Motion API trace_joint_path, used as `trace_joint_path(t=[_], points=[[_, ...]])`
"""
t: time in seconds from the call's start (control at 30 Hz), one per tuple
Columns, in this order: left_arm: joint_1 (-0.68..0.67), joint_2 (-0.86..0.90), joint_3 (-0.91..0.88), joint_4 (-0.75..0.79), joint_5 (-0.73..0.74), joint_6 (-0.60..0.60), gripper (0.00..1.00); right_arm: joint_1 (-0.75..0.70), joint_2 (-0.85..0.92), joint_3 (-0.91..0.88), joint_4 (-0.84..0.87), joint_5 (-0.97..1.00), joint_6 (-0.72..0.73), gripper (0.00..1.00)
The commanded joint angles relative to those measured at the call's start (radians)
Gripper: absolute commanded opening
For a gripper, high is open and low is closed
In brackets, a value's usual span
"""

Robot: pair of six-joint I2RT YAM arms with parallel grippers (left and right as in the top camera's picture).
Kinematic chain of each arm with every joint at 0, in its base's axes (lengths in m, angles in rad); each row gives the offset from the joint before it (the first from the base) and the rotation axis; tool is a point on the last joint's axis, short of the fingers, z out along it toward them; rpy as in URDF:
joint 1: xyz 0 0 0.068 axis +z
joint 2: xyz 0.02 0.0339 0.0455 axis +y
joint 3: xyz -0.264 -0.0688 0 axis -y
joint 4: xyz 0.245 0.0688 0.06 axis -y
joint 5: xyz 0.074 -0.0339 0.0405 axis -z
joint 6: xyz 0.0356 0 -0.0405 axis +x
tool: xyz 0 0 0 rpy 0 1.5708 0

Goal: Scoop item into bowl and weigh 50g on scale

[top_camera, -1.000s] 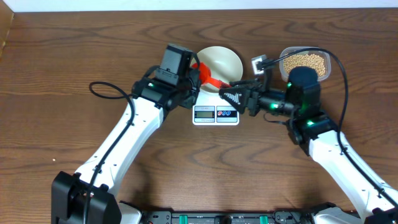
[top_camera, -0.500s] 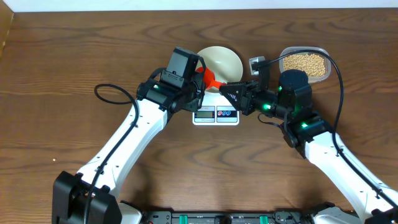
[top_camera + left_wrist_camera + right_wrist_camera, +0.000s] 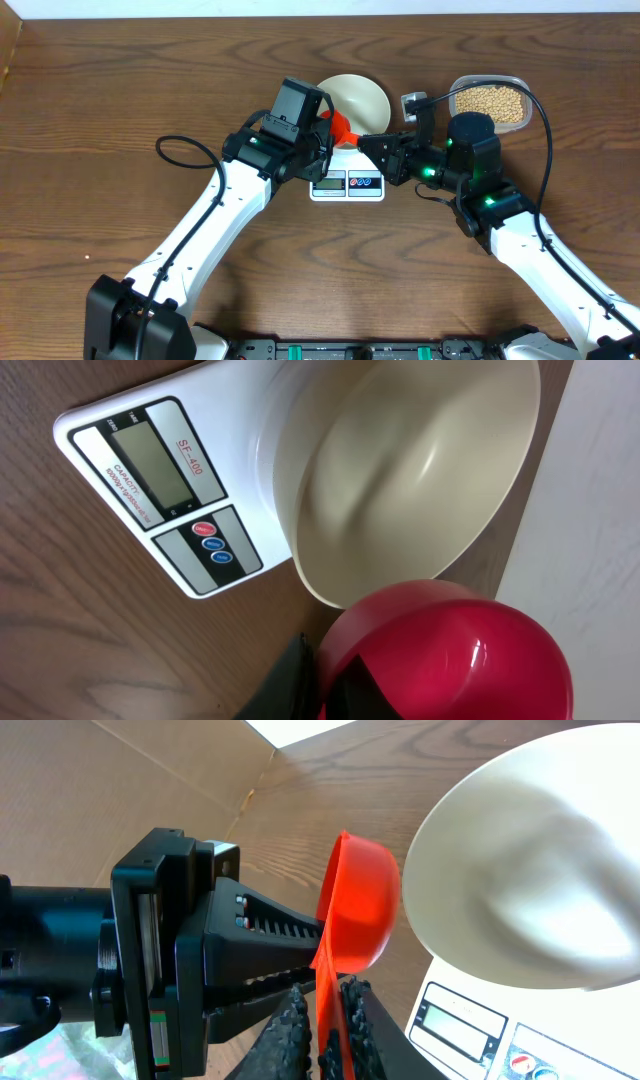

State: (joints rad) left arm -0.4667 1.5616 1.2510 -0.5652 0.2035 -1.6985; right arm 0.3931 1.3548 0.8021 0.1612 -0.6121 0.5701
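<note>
Overhead, the empty white bowl (image 3: 355, 98) sat on the scale (image 3: 347, 183), just beyond both fingertips. Tan beans (image 3: 490, 101) lay behind the right fingers (image 3: 373, 149). The left fingers (image 3: 318, 132) were clamped on a red scoop (image 3: 341, 126).

Left wrist: the scoop hung at the fingers, with the bowl ahead.

Right wrist: the right fingers stood narrow around the scoop's handle; whether they gripped it could not be told.

White arm links (image 3: 200, 230), black joints (image 3: 478, 135), green lights (image 3: 432, 172), looping black cables (image 3: 180, 148), ribbed black right hand (image 3: 325, 1005).
</note>
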Motion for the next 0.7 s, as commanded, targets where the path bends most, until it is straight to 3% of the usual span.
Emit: trace_joint_path(t=[0.0, 0.1, 0.2, 0.3, 0.37, 0.53, 0.67], points=[[-0.002, 0.01, 0.01, -0.003, -0.003, -0.002, 0.07, 0.008, 0.007, 0.021, 0.0, 0.0, -0.002, 0.09], [-0.002, 0.01, 0.01, -0.003, -0.003, -0.001, 0.07, 0.008, 0.007, 0.021, 0.0, 0.0, -0.002, 0.01], [-0.002, 0.01, 0.01, -0.003, -0.003, -0.001, 0.08, 0.008, 0.007, 0.021, 0.001, 0.001, -0.002, 0.01], [-0.002, 0.01, 0.01, -0.016, -0.003, -0.001, 0.64, 0.006, 0.007, 0.021, 0.003, 0.006, -0.002, 0.01], [-0.002, 0.01, 0.01, -0.032, -0.007, -0.001, 0.8, 0.001, 0.007, 0.021, 0.003, 0.011, -0.002, 0.01], [0.001, 0.01, 0.01, -0.083, -0.026, 0.06, 0.84, -0.054, 0.007, 0.021, 0.003, -0.002, 0.002, 0.01], [0.001, 0.01, 0.01, -0.082, -0.108, 0.388, 0.84, -0.135, 0.007, 0.021, 0.002, -0.039, -0.001, 0.01]])
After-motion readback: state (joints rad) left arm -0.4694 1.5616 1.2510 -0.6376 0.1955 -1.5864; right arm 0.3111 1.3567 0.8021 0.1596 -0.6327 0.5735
